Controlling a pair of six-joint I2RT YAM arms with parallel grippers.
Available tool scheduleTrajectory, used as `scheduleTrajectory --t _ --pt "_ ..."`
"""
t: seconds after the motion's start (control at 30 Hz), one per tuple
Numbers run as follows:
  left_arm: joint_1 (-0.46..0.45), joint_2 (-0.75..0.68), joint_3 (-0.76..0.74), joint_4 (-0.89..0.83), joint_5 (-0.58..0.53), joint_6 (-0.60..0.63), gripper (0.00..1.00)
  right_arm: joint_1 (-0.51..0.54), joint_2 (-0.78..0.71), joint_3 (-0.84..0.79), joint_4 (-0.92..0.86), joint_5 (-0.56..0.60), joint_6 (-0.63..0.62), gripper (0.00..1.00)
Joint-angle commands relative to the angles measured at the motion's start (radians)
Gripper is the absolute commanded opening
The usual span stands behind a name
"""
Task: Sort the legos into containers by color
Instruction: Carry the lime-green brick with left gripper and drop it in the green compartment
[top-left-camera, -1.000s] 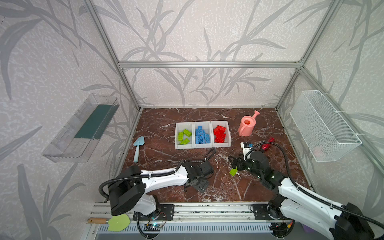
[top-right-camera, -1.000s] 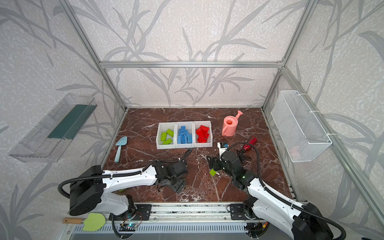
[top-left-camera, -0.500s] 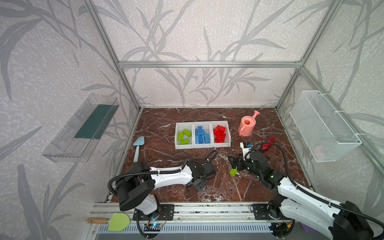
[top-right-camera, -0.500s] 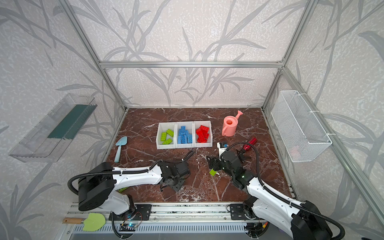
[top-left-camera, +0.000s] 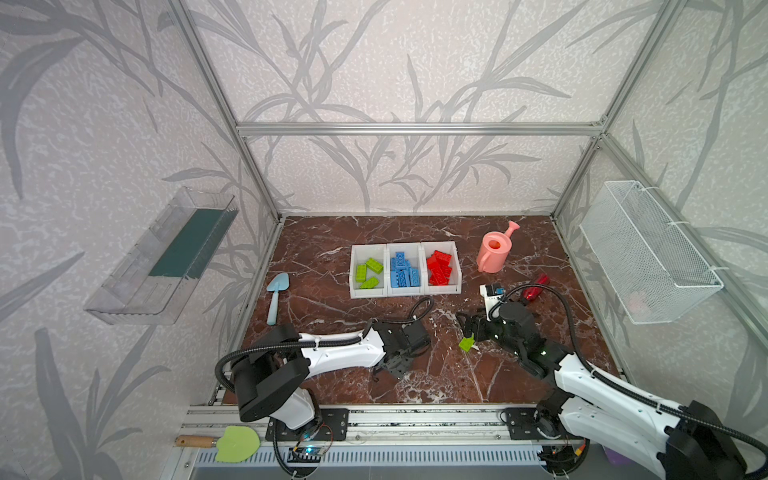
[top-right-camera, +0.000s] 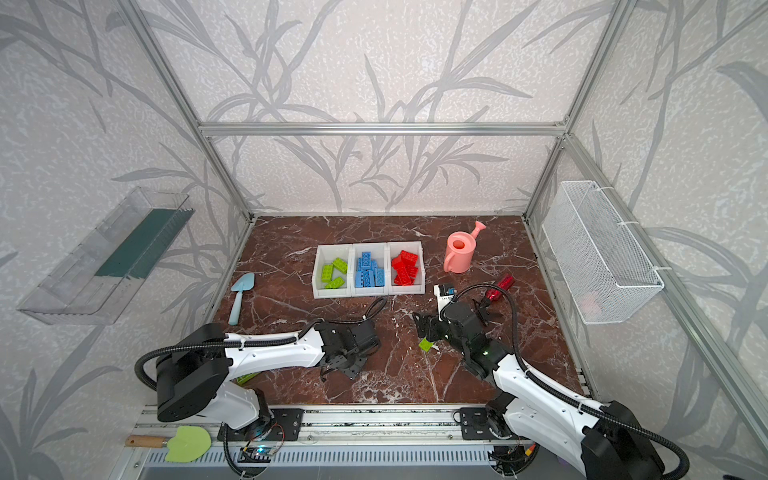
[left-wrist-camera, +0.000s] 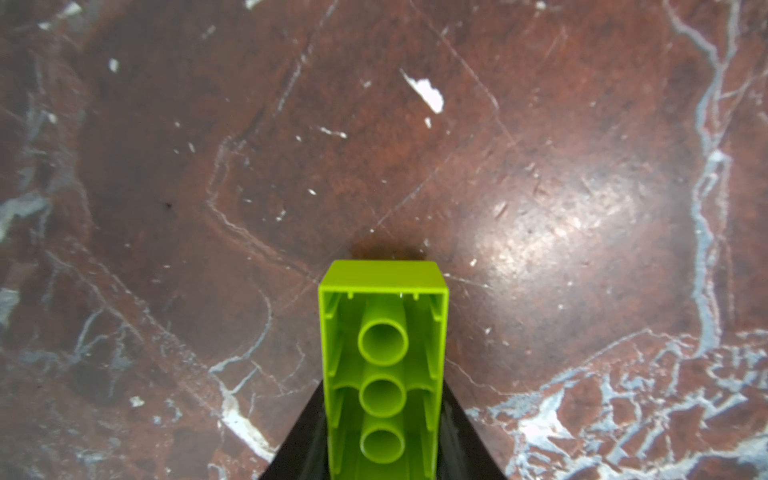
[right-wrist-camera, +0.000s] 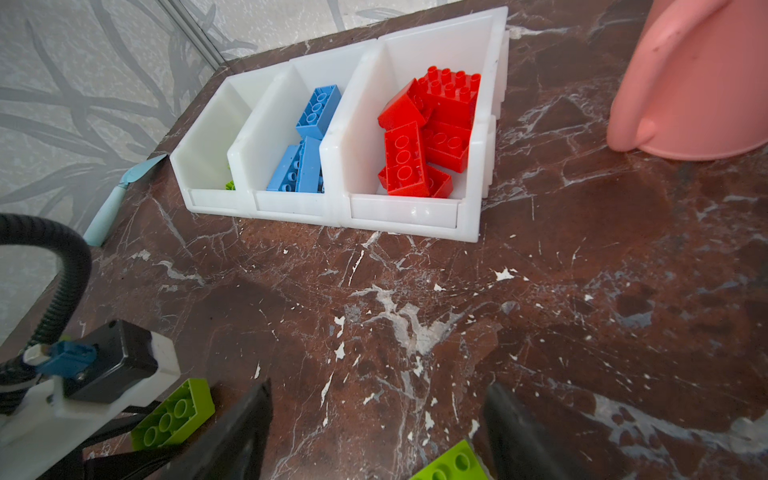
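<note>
My left gripper (left-wrist-camera: 382, 436) is shut on a lime green lego (left-wrist-camera: 382, 316), held hollow side toward the left wrist camera just above the marble floor. In both top views that gripper (top-left-camera: 390, 368) sits at front centre and hides the brick. My right gripper (right-wrist-camera: 380, 388) stands open low over the floor, and a second green lego (right-wrist-camera: 451, 465) (top-left-camera: 467, 343) lies between its fingers, close to one of them. The held brick also shows in the right wrist view (right-wrist-camera: 172, 415). The three joined white containers (top-left-camera: 405, 292) hold green, blue and red legos, one color each.
A pink watering can (top-left-camera: 494, 251) stands right of the bins, with a dark red ribbed piece (top-left-camera: 536, 286) behind my right arm. A blue trowel (top-left-camera: 276, 297) lies at the left. A wire basket (top-left-camera: 648, 253) and a clear tray (top-left-camera: 162, 257) hang on the walls.
My left gripper has closed from wide open onto the green lego, and the left arm has swung slightly. The right arm and its gripper have not moved.
</note>
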Motion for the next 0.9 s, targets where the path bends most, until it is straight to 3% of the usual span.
scheduleTrajectory --t 0.0,0.2,0.57,0.87 --pt "0.010 -0.041 0.040 -0.028 -0.053 -0.014 0.36 -0.004 -0.009 -0.007 0.019 0.007 0.002 0.81" --pt "0.039 -0.147 0.076 -0.092 -0.096 -0.044 0.34 -0.003 -0.017 -0.007 0.019 -0.011 0.008 0.81" --pt "0.220 -0.371 0.166 -0.181 -0.065 -0.052 0.34 -0.003 -0.059 0.007 0.004 -0.054 0.017 0.81" --pt "0.436 -0.305 0.382 -0.273 0.018 0.032 0.33 0.010 -0.041 0.032 0.016 -0.085 0.041 0.81"
